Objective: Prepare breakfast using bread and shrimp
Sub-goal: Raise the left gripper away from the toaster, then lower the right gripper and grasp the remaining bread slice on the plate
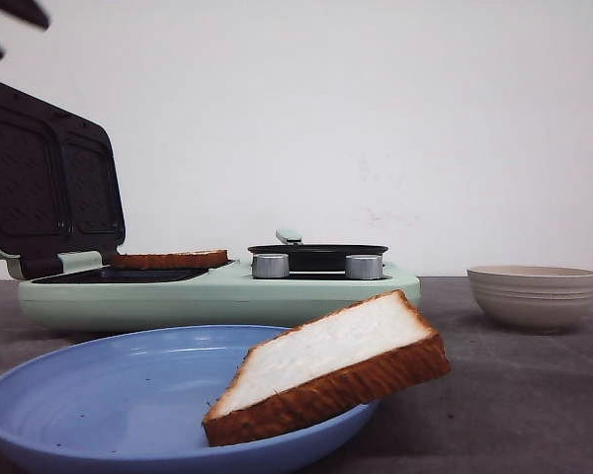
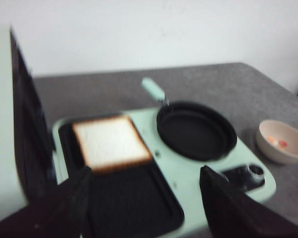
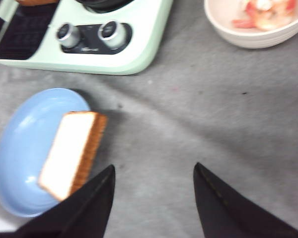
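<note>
Bread on maker: one slice (image 2: 111,143) is lying flat on the far grill plate of the mint breakfast maker (image 1: 217,292).
Bread on plate: a second slice (image 1: 328,366) is leaning over the blue plate's (image 1: 99,395) rim.
Shrimp (image 3: 264,14): sitting in the beige bowl (image 1: 532,293) on the table (image 3: 188,119).
Left end effector (image 2: 146,198): hanging released above the maker.
Right end effector (image 3: 154,193): hanging released, holding nothing.

The left pincer (image 2: 146,198) stands with its two dark fingers (image 2: 64,208) spread wide apart, nothing between them, held up in the air. The right pincer (image 3: 154,198) is likewise spread, its fingers (image 3: 89,208) parted with an empty gap, hanging above the counter (image 3: 188,129) without touching it. In the front view only dark arm parts (image 1: 10,15) show at the upper left corner.
</note>
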Controlling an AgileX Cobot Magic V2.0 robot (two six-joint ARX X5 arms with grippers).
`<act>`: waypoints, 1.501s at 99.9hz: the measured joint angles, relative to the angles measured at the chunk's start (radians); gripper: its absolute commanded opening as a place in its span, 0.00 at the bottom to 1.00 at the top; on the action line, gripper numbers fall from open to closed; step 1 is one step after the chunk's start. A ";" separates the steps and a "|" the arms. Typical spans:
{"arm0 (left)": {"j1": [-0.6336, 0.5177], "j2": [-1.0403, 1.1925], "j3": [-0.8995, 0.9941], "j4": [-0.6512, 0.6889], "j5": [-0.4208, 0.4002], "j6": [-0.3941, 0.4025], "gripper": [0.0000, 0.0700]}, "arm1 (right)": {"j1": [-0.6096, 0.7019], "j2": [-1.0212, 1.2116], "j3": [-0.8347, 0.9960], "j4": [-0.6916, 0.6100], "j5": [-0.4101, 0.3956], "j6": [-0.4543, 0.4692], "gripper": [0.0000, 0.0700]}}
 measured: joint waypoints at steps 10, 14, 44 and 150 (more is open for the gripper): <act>0.000 -0.068 -0.066 -0.004 0.000 -0.008 0.50 | 0.016 0.008 -0.011 0.029 -0.053 0.031 0.44; -0.001 -0.085 -0.082 -0.004 0.000 -0.009 0.50 | 0.024 0.012 -0.029 0.050 -0.076 0.049 0.44; -0.008 -0.089 -0.093 0.002 -0.029 -0.008 0.50 | 0.125 0.026 -0.245 0.264 -0.208 0.250 0.50; -0.008 -0.089 -0.093 -0.149 -0.052 -0.023 0.50 | 0.579 0.522 -0.361 0.986 -0.072 0.657 0.47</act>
